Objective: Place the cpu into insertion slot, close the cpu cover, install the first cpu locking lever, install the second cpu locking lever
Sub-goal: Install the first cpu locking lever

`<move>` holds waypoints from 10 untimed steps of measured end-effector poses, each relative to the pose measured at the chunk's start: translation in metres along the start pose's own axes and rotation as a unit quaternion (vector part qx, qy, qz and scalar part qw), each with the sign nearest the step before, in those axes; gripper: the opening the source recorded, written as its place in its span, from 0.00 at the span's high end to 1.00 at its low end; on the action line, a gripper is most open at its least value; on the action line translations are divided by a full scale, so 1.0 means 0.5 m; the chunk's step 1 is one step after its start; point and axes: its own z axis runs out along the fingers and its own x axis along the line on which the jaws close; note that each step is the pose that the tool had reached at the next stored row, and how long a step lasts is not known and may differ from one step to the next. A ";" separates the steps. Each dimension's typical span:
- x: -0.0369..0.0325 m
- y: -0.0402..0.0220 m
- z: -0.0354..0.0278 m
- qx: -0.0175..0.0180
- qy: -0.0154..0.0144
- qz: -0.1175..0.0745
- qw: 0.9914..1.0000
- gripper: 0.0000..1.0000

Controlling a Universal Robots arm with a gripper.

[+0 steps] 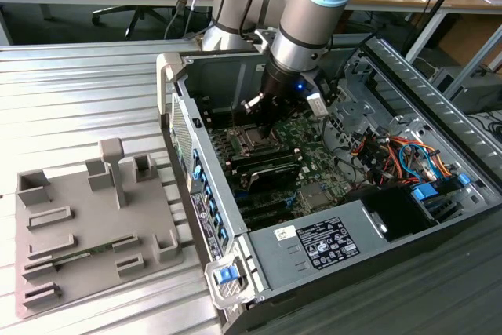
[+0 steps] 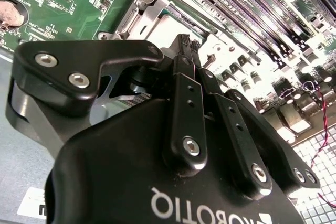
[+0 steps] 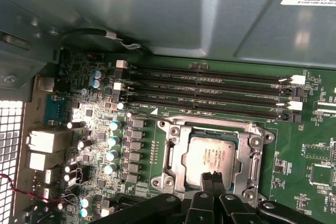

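Cpu [image 3: 211, 157] sits in the slot [image 3: 173, 156], cover [image 3: 254, 157] looks down; my gripper [image 3: 212, 180] jaws pinched together, empty, at its edge. Levers unclear.

Arm reaches steeply down, wrist near vertical. Gripper [image 1: 271, 125] points downward; in the first wrist view its fingertips [image 3: 212, 178] sit pressed together, no gap between them.
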 end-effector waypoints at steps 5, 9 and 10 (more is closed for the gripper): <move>0.002 0.000 0.000 0.000 0.000 0.000 1.000 0.89; 0.005 0.001 0.000 0.000 0.000 0.000 1.000 0.89; 0.006 0.001 0.000 0.000 0.000 0.000 1.000 0.89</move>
